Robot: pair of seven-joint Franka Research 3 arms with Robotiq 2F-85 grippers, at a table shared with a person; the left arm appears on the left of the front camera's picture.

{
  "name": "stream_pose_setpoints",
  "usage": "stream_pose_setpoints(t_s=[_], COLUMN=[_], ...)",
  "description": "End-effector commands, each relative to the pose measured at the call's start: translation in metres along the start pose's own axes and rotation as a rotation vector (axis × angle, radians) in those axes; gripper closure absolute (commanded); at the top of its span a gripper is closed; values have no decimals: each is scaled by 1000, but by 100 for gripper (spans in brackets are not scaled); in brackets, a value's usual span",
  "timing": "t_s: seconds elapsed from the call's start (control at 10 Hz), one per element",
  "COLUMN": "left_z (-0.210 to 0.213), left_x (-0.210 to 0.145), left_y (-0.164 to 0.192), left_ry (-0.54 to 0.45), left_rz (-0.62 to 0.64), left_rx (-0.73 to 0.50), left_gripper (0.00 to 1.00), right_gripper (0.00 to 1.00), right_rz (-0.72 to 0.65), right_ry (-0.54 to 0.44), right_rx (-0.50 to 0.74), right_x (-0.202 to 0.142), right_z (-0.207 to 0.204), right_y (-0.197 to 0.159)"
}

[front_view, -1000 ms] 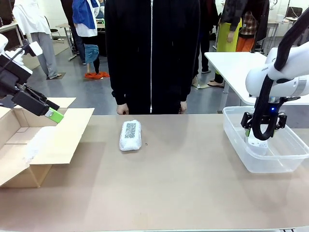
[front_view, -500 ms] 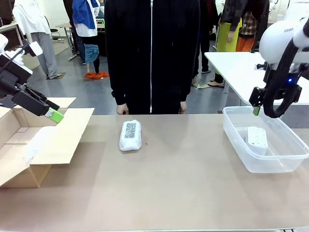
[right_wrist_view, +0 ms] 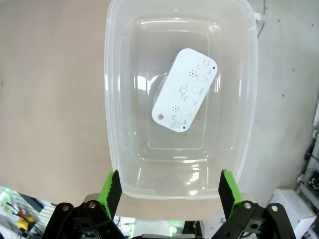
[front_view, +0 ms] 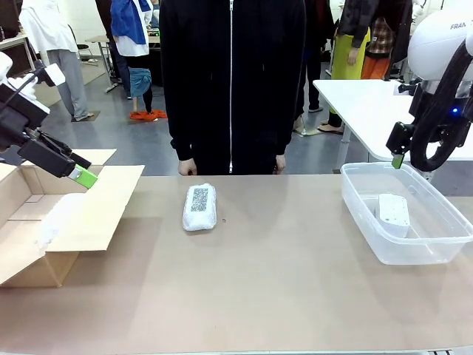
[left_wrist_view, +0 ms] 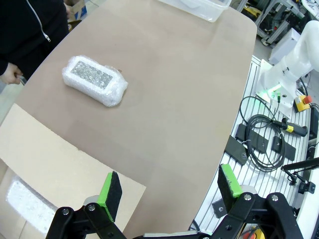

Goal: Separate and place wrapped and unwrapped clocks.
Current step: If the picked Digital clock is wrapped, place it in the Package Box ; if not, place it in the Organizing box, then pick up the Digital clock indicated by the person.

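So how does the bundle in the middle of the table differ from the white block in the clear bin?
The wrapped bundle is covered in crinkly translucent wrap with a dark speckled patch. The bare clock is smooth white plastic with small dots on its face. The wrapped bundle lies on the open table in front of the person, while the bare clock lies inside the clear bin. Both are oblong.

My jaws are black with bright green pads [left_wrist_view: 106, 190] — both pairs. The tabletop [front_view: 281, 288] is plain tan. In the clear tub [right_wrist_view: 112, 124], the unwrapped clock [right_wrist_view: 185, 89] is smooth white, with small dark dots and one red dot. Left of the tub, a wrapped bundle [front_view: 199, 207] is crinkly whitish around a dark speckled patch. Farther left, the cardboard box [front_view: 111, 203] is brown — its bundle [left_wrist_view: 30, 206] pale white.
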State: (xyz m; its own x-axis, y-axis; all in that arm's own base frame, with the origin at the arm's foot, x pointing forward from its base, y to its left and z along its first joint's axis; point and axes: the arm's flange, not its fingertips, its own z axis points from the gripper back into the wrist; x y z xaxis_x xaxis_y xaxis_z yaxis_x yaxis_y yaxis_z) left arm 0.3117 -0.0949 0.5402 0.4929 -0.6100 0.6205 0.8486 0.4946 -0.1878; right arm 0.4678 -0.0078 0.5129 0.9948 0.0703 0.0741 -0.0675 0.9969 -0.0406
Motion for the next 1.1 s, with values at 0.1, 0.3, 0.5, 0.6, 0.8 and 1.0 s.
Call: stream_pose_setpoints(t_s=[0.1, 0.3, 0.5, 0.6, 0.8, 1.0], left_z=[0, 0, 0, 0, 0, 0], left_x=[0, 0, 0, 0, 0, 0], left_y=[-1, -1, -1, -1, -1, -1], left_ry=[-11, -11, -11, -11, -11, -11], left_rz=[5, 5, 5, 5, 5, 5], left_rx=[-12, -12, -12, -12, -12, -12], left_gripper=[0, 0, 0, 0, 0, 0], right_gripper=[0, 0, 0, 0, 0, 0], right_rz=[16, 16, 16, 16, 16, 16], right_ry=[-2, -2, -2, -2, -2, -2], right_rx=[-9, -9, -9, -9, -9, -9], right_x=[-1, -1, -1, -1, -1, -1], right_z=[2, 2, 2, 2, 2, 2], right_y=[1, 1, 1, 1, 1, 1])
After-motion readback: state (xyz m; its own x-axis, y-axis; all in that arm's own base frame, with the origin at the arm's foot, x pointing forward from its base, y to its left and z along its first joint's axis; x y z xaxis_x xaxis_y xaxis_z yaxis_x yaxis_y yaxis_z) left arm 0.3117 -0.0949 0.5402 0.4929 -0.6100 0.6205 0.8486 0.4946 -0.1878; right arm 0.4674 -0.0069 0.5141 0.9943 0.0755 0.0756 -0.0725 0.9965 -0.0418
